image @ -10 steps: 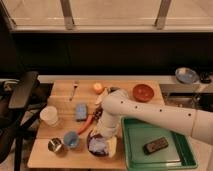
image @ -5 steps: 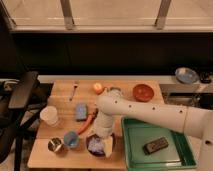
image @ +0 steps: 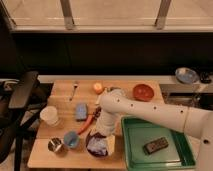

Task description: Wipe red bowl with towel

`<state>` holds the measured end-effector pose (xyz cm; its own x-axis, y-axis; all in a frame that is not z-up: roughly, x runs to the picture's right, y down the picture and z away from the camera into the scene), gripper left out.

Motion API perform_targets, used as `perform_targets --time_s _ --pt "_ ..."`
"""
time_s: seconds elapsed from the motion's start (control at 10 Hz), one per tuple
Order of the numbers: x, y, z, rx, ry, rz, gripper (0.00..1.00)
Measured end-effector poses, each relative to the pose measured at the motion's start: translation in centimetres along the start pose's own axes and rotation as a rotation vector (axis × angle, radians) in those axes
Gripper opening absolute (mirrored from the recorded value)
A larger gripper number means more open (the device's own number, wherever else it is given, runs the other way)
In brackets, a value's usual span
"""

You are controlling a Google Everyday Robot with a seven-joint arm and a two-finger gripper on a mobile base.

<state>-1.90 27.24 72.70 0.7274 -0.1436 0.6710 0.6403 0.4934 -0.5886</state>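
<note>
- Pale bluish-white towel (image: 98,146) lies wadded inside the purple bowl (image: 88,143) at the wooden table's (image: 60,93) front edge, not yet lifted.
- The gripper (image: 101,131) hangs just above it, jaws spread wide, holding nothing that shows.
- The red bowl (image: 143,92) sits well apart, near the far right corner.
- Left, by my reckoning: grasp the towel, carry it across, wipe.

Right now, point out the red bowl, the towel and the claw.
red bowl (image: 144,92), camera view, on its dark inside.
towel (image: 98,146), camera view, on the wad in the purple bowl (image: 89,148).
claw (image: 99,136), camera view, between its tips, just above the towel.
</note>
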Motion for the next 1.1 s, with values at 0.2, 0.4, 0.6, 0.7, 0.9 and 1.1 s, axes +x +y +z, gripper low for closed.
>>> perform_targets --time_s 0.2,0.4,0.6,0.7,0.9,1.1 --pt "1.0 0.0 -0.4 0.006 0.005 0.022 0.8" --pt "1.4 0.0 -0.3 0.005 0.001 0.033 0.8" --pt "1.2 0.0 0.4 -0.006 -0.009 0.029 0.8" --pt "1.1 0.0 0.5 -0.007 -0.013 0.028 0.8" --pt "0.9 0.0 0.7 -0.005 -0.02 0.026 0.8" --pt "0.7 -0.1 0.6 0.0 -0.02 0.024 0.77"
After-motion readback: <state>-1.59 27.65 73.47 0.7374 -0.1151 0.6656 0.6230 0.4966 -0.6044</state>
